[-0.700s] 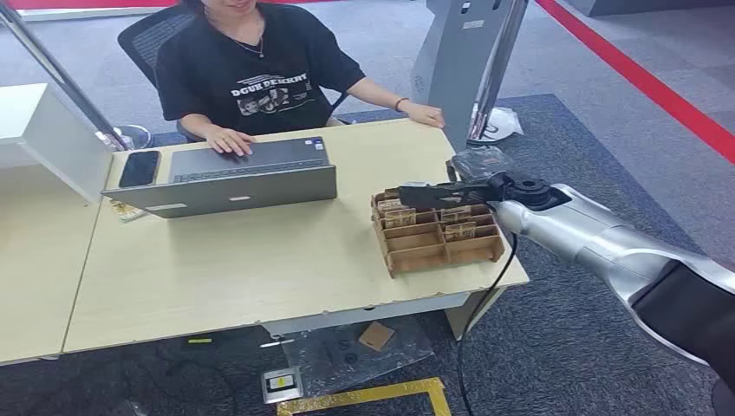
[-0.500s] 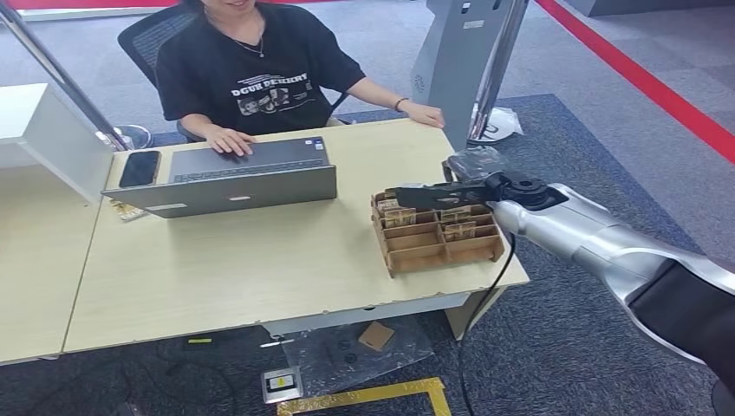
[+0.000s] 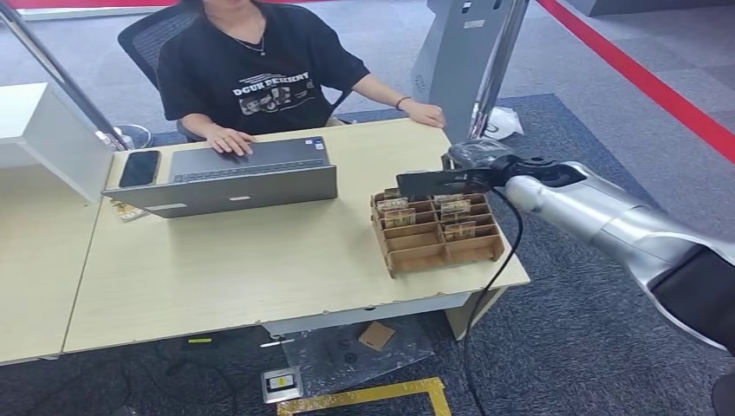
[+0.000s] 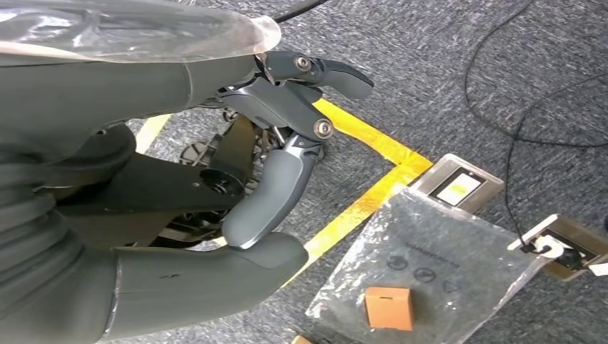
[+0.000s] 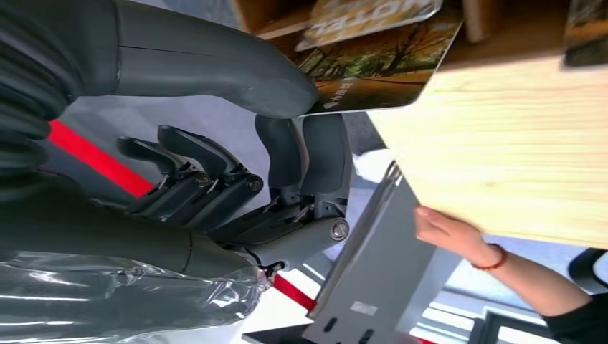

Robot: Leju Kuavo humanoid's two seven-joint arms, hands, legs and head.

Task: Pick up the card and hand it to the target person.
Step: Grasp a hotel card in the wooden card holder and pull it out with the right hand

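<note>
Risen since 0.7 s ago: right robot hand [image 3: 472, 169] with the card [image 3: 431, 183], lifted off the wooden card box [image 3: 438, 230] and now held above its far edge, slightly nearer the table's far right corner; everything else unmoved.

Near the table's [image 3: 243, 269] far left edge, a black phone [image 3: 139, 168], just beside an open grey laptop [image 3: 230, 178]. Behind the far edge, a seated person [image 3: 251, 74] in a black shirt, 1 hand on the laptop keys, the other hand [image 3: 423, 113] resting at the far right corner. Toward the right edge, the wooden card box with several cards [image 3: 458, 230] standing in its compartments.

In the right wrist view, card [image 5: 373, 61] pinched flat between thick thumb [image 5: 215, 68] and dark fingers [image 5: 308, 161] of the right robot hand [image 5: 279, 143]; other fingers curled loosely apart beneath.

Left robot hand [image 4: 272, 165] hanging over grey carpet, gripping nothing, fingers partly bent yet spread. On the floor below, yellow tape [image 4: 366, 204], a clear plastic bag [image 4: 430, 265] and a small orange box [image 4: 388, 307].
</note>
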